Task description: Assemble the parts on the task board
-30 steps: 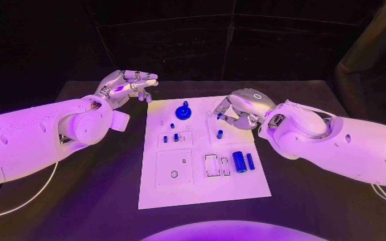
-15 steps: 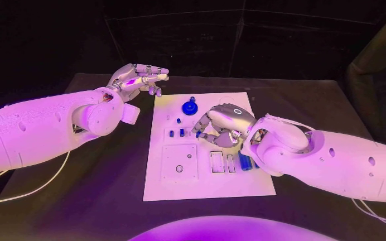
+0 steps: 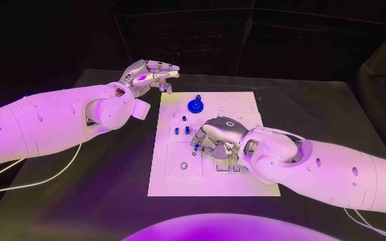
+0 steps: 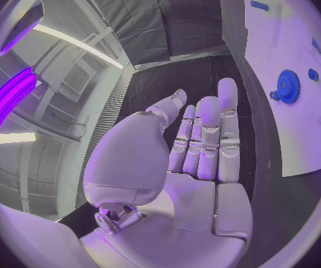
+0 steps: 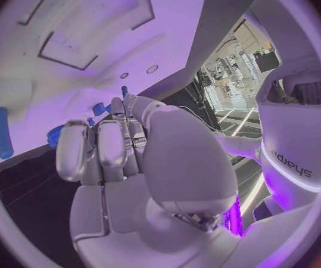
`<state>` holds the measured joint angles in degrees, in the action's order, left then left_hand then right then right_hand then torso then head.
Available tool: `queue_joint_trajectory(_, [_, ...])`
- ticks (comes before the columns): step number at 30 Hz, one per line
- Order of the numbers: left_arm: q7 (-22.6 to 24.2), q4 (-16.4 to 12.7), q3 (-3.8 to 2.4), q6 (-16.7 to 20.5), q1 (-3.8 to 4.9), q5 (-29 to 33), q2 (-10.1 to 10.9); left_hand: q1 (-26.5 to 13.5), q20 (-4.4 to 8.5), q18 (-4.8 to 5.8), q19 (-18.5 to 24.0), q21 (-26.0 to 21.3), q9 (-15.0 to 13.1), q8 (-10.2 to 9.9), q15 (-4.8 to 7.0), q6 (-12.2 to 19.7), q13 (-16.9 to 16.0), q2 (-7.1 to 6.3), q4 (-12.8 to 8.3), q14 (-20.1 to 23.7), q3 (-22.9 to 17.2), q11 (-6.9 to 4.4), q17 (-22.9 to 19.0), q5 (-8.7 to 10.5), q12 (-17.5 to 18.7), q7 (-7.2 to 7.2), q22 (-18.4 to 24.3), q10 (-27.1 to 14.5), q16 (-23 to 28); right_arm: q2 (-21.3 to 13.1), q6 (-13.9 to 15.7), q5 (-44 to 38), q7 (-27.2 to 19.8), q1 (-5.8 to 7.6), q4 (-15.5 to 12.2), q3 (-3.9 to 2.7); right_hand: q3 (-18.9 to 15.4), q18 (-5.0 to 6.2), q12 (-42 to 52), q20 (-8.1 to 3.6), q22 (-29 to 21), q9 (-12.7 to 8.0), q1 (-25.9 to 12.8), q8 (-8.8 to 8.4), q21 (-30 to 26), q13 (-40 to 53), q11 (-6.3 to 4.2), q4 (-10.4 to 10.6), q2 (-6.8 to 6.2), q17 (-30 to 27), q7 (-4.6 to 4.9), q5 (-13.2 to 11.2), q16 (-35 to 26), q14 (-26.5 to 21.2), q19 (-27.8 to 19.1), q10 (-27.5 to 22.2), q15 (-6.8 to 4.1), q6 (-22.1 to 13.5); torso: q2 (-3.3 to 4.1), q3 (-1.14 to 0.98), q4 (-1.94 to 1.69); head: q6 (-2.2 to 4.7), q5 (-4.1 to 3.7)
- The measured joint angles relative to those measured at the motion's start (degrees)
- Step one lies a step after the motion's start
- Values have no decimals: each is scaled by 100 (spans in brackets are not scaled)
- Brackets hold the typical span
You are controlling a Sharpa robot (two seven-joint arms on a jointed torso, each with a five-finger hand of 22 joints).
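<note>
Head view, left to right. Left hand (image 3: 150,77) hovers off the task board (image 3: 249,179) at its 11 o'clock corner, fingers partly curled, nothing visibly held; the left wrist view shows its fingers (image 4: 208,131) straight and together, empty. Blue gear (image 3: 196,105) stands at the board's 12 o'clock; small blue pegs (image 3: 181,130) sit just below it. Right hand (image 3: 216,138) is low over board centre, fingers curled down; whether it pinches a part, cannot tell. Judgement: parts look small, rigid, light and smooth, likely slippery. Best taken by a fingertip pinch across the sides, kept upright.
</note>
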<state>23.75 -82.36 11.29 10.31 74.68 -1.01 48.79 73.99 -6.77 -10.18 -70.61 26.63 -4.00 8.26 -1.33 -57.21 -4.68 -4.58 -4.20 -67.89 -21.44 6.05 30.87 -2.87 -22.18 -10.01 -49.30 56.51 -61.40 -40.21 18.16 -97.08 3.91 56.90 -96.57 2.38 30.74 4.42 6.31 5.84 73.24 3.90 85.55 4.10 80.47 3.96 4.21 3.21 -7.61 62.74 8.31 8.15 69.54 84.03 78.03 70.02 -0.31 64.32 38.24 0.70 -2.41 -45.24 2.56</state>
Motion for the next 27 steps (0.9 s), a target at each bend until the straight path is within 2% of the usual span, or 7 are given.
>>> queue_joint_trajectory(14, [-32,24,2,-5,-1,1,-34,0,0,0,0,-23,0,0,0,6,5,0,0,0,0,0,26,0,0,-36,8,0,0,149,-250,-367,276,-41,46,0,13,0,0,0,-1,5,0,-1,0,2,0,-13,0,0,0,0,0,0,0,0,0,-1,10,1,4,-54,57])
queue_joint_trajectory(27, [-69,35,2,-17,-1,1,-36,0,0,0,0,-23,0,0,0,7,4,0,0,0,0,0,25,0,0,-35,7,0,0,187,-326,-474,324,-77,30,0,13,1,0,0,-1,5,-30,-1,0,10,0,-14,-30,1,-8,-1,0,0,0,-1,0,-8,13,6,4,-98,94])
